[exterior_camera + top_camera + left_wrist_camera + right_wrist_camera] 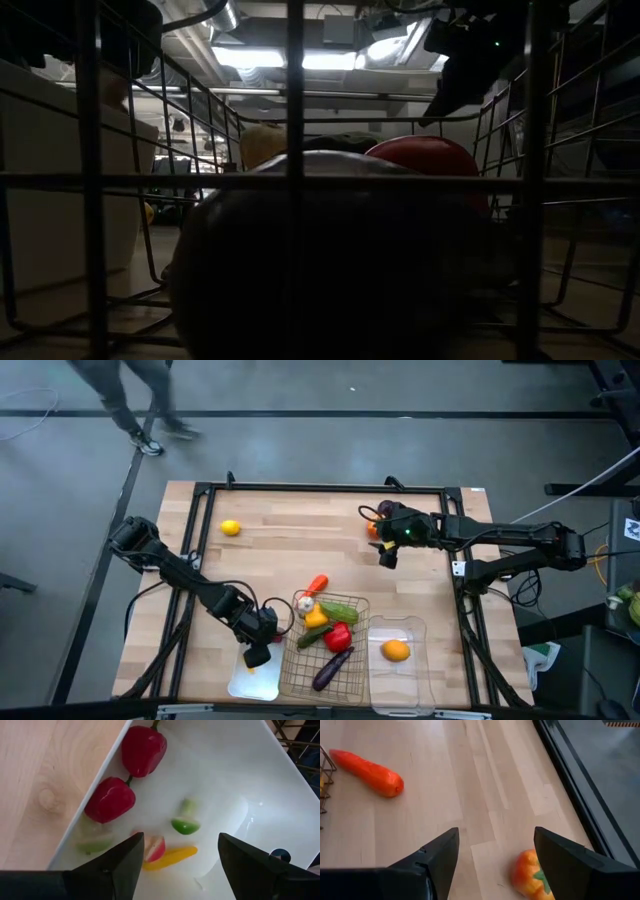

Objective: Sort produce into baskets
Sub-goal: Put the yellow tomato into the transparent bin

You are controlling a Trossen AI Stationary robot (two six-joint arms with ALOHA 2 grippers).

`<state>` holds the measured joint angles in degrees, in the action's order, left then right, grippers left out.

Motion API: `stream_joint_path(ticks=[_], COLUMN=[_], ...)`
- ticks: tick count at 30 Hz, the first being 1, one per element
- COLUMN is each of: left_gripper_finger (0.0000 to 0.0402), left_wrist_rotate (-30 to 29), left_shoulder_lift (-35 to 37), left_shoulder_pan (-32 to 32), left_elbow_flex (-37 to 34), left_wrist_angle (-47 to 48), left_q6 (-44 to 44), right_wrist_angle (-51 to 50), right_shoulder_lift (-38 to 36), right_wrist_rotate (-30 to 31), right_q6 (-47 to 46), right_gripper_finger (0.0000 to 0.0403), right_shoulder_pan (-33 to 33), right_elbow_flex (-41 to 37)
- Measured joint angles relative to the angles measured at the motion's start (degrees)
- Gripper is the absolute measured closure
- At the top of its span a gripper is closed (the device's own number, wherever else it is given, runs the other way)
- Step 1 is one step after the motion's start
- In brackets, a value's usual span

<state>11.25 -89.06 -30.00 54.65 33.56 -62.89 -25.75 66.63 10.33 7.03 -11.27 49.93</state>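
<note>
High view: left gripper (256,656) hangs fingers apart over white tray (240,682) (right gripper (387,555) likewise apart).

Under the left gripper (175,865), with its matt dark fingers spread, the white tray (280,775) shines smooth and glossy, and the two red peppers (142,750) just ahead of the fingers gleam like polished plastic. Below the right gripper (495,855) the table (470,780) is pale wood, matt and fine-grained, the carrot (367,770) ahead looking waxy. The basket (325,650) is thin bare wire.
</note>
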Motion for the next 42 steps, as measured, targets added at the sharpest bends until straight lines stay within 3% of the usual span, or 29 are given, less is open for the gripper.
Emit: stream_joint_path(ticks=[10,18,20,26,29,33,37,42], left_gripper_finger=[0.0153,0.0153,0.0153,0.0153,0.0153,0.0153,0.0153,0.0153], left_wrist_rotate=[0.0,0.0,0.0,0.0,0.0,-0.1,-0.2,-1.6], left_shoulder_lift=[0.0,0.0,0.0,0.0,0.0,0.0,0.0,0.0], left_shoulder_pan=[0.0,0.0,0.0,0.0,0.0,0.0,0.0,0.0], left_elbow_flex=[0.0,0.0,0.0,0.0,0.0,0.0,0.0,0.0], left_wrist_angle=[0.0,0.0,0.0,0.0,0.0,0.0,0.0,0.0], left_q6=[-0.1,-0.1,-0.1,-0.2,-0.2,-0.2,-0.2,-0.1], right_wrist_angle=[0.0,-0.1,-0.2,0.2,0.2,0.3,1.7,4.1], right_shoulder_lift=[0.0,0.0,0.0,0.0,0.0,0.0,0.0,0.0], right_wrist_rotate=[0.5,1.4,4.8,21.8,25.2,24.6,21.8,13.4], right_q6=[0.4,0.3,0.2,0.1,1.9,3.6,-0.2,-4.6], right_gripper_finger=[0.0133,0.0021,0.0009,0.0041,0.0046,0.0047,0.0047,0.0047], right_shoulder_pan=[0.0,0.0,0.0,0.0,0.0,-1.1,-5.1,-12.8], right_elbow_flex=[0.0,0.0,0.0,0.0,0.0,0.0,0.0,0.0])
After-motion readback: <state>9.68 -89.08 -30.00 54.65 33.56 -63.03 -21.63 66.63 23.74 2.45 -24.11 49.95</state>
